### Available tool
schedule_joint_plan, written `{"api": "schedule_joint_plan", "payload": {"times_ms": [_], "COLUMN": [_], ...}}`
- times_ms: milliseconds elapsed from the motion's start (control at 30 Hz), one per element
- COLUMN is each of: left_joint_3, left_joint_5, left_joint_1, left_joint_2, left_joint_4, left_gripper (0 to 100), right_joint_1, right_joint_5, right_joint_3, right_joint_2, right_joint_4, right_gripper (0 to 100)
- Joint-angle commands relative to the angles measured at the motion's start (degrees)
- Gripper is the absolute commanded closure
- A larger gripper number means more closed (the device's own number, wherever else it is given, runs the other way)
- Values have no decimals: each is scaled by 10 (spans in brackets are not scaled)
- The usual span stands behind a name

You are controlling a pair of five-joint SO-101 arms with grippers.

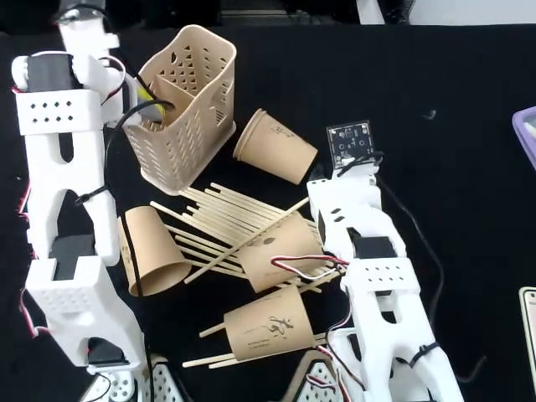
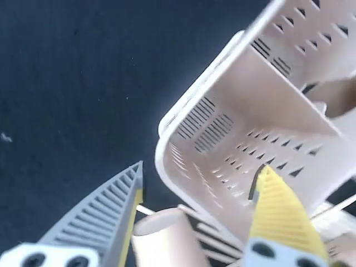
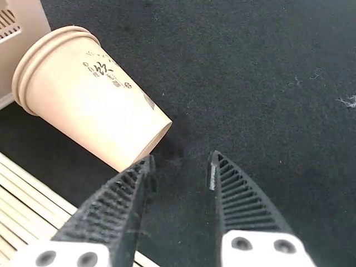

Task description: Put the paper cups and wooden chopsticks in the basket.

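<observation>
On the black table (image 1: 435, 75) we count 4 paper cups, all lying on their sides, and none of them is in the basket (image 1: 188, 105). The basket sits tilted toward the far left in the high view, its open mouth turned up, with a divider inside. Just beside its right wall lies the first cup (image 1: 275, 146), rim toward the basket. The wooden chopsticks (image 1: 222, 219) lie in a loose fan in the middle of the table, near the basket's lower corner. The second cup (image 1: 152, 249) lies at their left edge. The third cup (image 1: 280, 244) rests on top of them. The fourth cup (image 1: 268, 325) lies nearest the arms' bases, with a few sticks poking out from under it.

We find the left gripper (image 2: 203, 167) at the basket's rim with its fingers apart. The yellow finger (image 2: 278, 206) is inside the basket, the grey finger (image 2: 105, 214) is outside, and the rim runs between them. We cannot tell whether either finger presses on the wall.

The right gripper (image 3: 178, 164) hangs low over the table at the bottom end of the first cup. Its 2 dark fingers are spread, with bare table between them, and 1 fingertip is just beside the cup's base. At the table's right edge we see part of a purple object (image 1: 526, 134).
</observation>
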Motion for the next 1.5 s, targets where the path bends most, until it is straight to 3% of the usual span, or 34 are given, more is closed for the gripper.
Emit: {"api": "schedule_joint_plan", "payload": {"times_ms": [0,133,300,433,667,767,900,1133,1300,1467], "left_joint_3": [1,46,71,74,95,101,104,18,-104,-186], "left_joint_5": [61,91,125,122,-7,-61,-84,-83,-83,-83], "left_joint_1": [-6,0,-1,-4,0,7,9,-7,-2,-6], "left_joint_2": [-33,-35,-31,-31,-18,11,47,54,54,59], "left_joint_4": [4,4,-3,-46,-223,-254,-250,-178,-80,-17], "left_gripper": [686,716,959,963,970,967,948,759,762,762], "right_joint_1": [3,3,3,3,3,3,3,3,4,7], "right_joint_5": [-2,-2,-2,-2,-2,-2,-2,-2,-4,-8], "right_joint_3": [-3,-3,-3,-3,-3,-2,-2,-3,-7,-51], "right_joint_2": [2,2,2,2,2,2,2,2,0,-1], "right_joint_4": [-16,-17,-18,-18,-17,-16,-16,-16,-11,58], "right_gripper": [832,832,832,832,832,832,832,832,832,832]}}
